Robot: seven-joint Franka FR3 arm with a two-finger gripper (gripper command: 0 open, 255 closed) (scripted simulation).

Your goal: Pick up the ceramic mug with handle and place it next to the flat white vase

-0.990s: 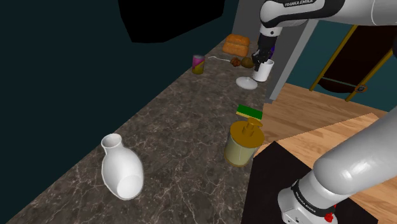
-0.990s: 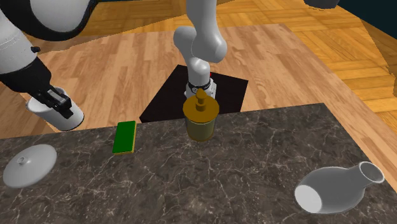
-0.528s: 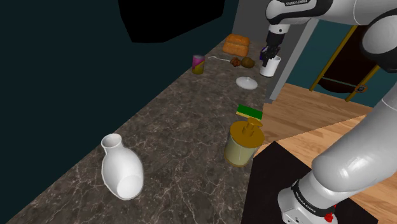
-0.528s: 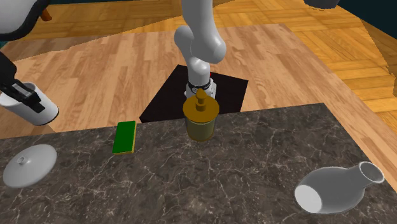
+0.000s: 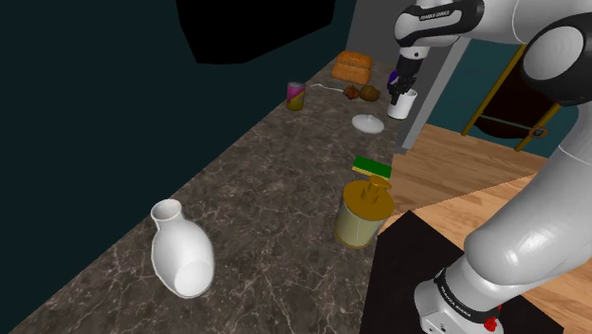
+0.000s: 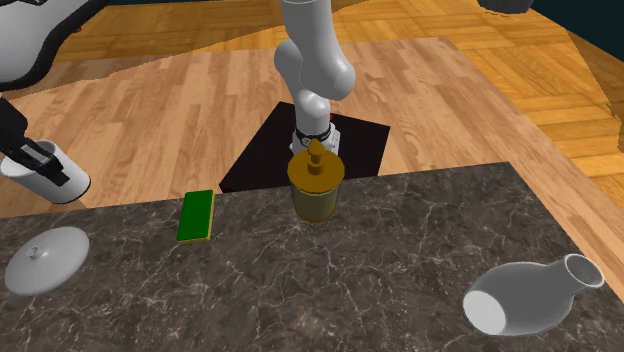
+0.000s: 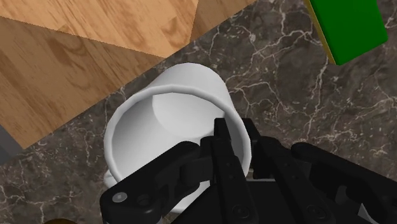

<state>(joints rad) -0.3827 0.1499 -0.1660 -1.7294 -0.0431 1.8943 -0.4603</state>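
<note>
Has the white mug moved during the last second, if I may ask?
Yes: in the shoulder view the white mug, clasped by the gripper, has shifted right, away from the white lid.

Up high, the gripper (image 5: 402, 91) clasps the white mug (image 5: 402, 106) by its rim, clear of the marble counter (image 5: 275, 209). A white lid (image 5: 368, 122) lies just below the gripper. The white vase (image 5: 182, 251) lies well apart from it, beyond the green sponge (image 5: 372, 167) and gold jar (image 5: 361, 218).
</note>
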